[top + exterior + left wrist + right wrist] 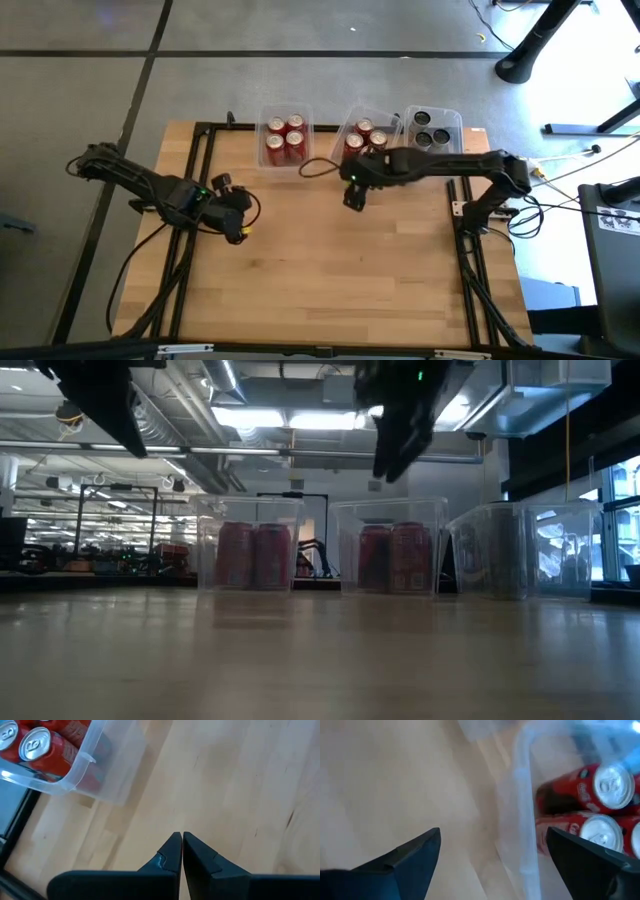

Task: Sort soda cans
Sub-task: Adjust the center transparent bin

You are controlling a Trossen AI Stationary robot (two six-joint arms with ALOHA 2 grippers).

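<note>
Three clear bins stand in a row at the table's far edge. The left bin holds several red soda cans. The middle bin holds four red cans, and the right bin holds three dark cans. My right gripper hangs open above the table just in front of the middle bin, whose wall lies between its fingers' line of sight, with nothing held. My left gripper is shut and empty over the table's left middle, with bare wood below its tips.
Black frame rails run along the table's left and right sides. A dark cable loops between the left and middle bins. Bare wooden tabletop fills the middle and near part.
</note>
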